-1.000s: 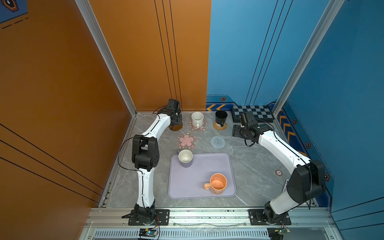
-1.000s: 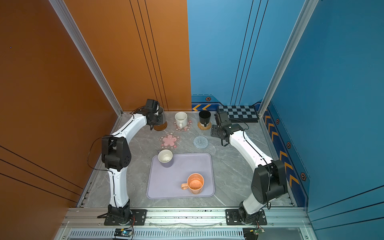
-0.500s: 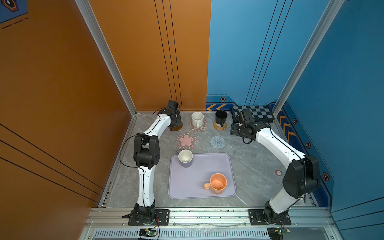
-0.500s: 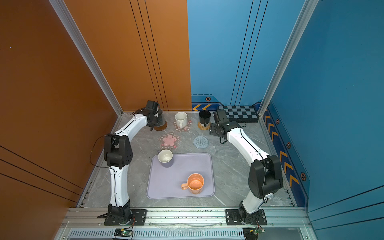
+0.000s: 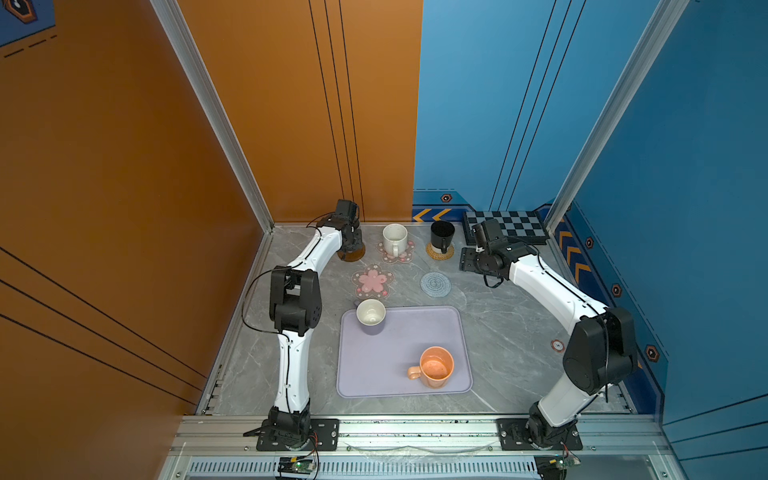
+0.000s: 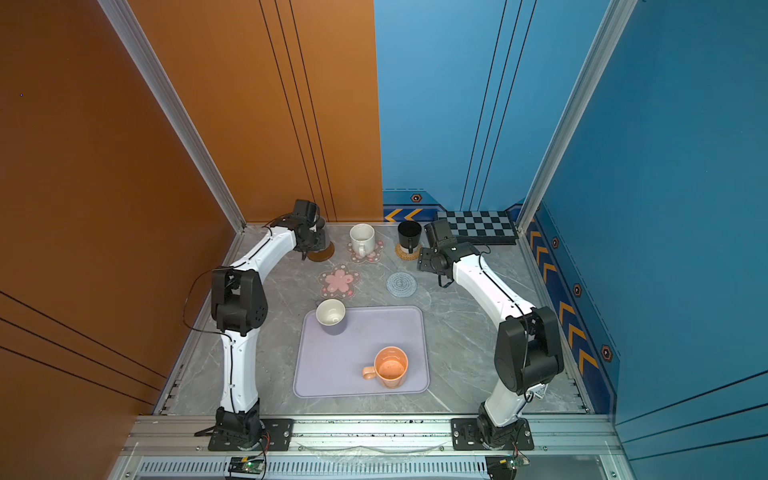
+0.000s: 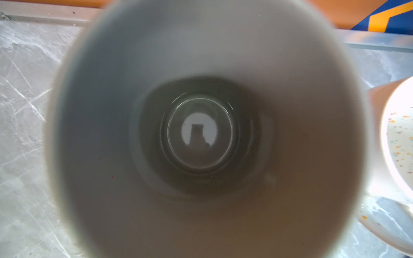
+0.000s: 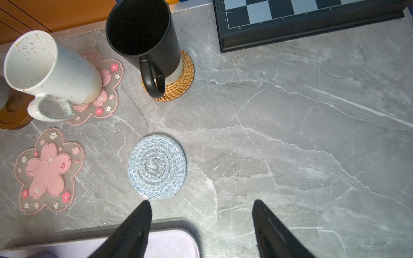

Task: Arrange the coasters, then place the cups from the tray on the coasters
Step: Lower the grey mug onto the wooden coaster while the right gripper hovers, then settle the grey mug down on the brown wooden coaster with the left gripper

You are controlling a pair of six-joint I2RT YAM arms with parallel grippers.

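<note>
My left gripper [image 5: 352,242] is at the back left, shut on the tall grey cup [image 7: 201,134], which stands over the brown wooden coaster [image 5: 356,257]; its fingers are hidden. The white speckled cup [image 5: 394,239] sits on a pink flower coaster [image 5: 406,258]. The black cup [image 5: 441,235] sits on the rattan coaster [image 5: 436,254]. A second pink flower coaster [image 5: 372,281] and the grey-blue woven coaster [image 5: 435,284] lie bare. On the lavender tray [image 5: 399,353] stand the lavender cup [image 5: 371,316] and the orange cup [image 5: 435,368]. My right gripper [image 8: 201,202] hangs open and empty near the woven coaster.
A black checkered board [image 5: 505,226] lies at the back right, just behind my right wrist. Orange and blue walls close the table at the back and both sides. The metal rail with both arm bases runs along the front edge.
The right arm drew slightly back and left early in the second, then held still. The left arm has stayed over the brown coaster with the grey cup.
</note>
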